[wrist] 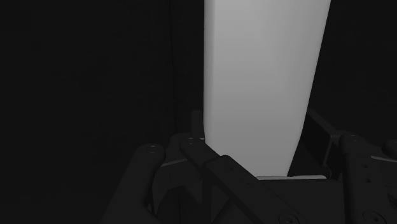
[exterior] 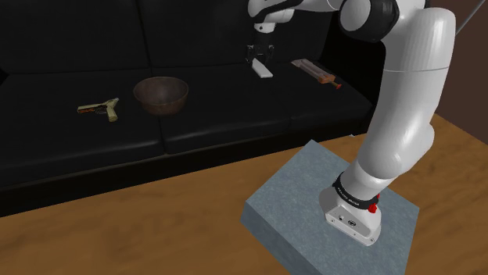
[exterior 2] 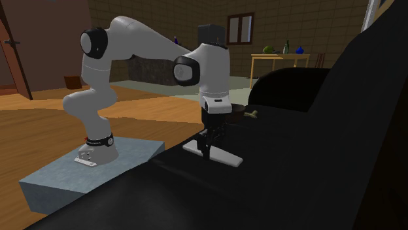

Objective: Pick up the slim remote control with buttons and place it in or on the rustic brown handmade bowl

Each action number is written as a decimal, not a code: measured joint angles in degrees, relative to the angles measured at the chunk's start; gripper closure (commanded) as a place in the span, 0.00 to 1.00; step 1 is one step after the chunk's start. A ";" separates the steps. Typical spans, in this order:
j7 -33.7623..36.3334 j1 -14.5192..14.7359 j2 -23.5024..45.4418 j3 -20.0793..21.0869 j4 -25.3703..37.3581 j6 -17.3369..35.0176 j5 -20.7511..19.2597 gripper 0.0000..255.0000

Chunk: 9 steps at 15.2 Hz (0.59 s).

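Observation:
The remote (exterior: 262, 70) is drawn as a plain white slim slab lying lengthwise over the black sofa seat (exterior: 235, 117). My black gripper (exterior: 260, 56) comes straight down on its far end and is shut on it. From the second exterior view the gripper (exterior 2: 210, 140) clasps the remote (exterior 2: 219, 155) right at the seat; whether it is lifted off I cannot tell. In the wrist view the white remote (wrist: 261, 83) runs away from between the fingers (wrist: 213, 167). The brown bowl (exterior: 160, 95) stands upright on the seat, well toward the shoulder view's left of the gripper.
A tan pistol-shaped object (exterior: 102, 109) lies beyond the bowl at the shoulder view's left. A brown and orange stick-like object (exterior: 317, 73) lies close on the gripper's other side. The sofa back rises behind. My grey stand (exterior: 328, 211) sits on the wooden floor.

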 measured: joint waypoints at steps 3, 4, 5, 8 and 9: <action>0.06 -0.02 -0.51 -0.06 1.65 -2.16 -0.10 1.00; 0.02 -0.06 -0.61 -0.08 2.24 -2.83 -0.12 1.00; 0.04 -0.08 -0.79 -0.10 2.75 -3.54 -0.16 1.00; 0.19 -0.04 -1.04 -0.12 4.59 -5.61 -0.24 1.00; 0.19 -0.04 -1.36 -0.14 4.91 -6.26 -0.28 1.00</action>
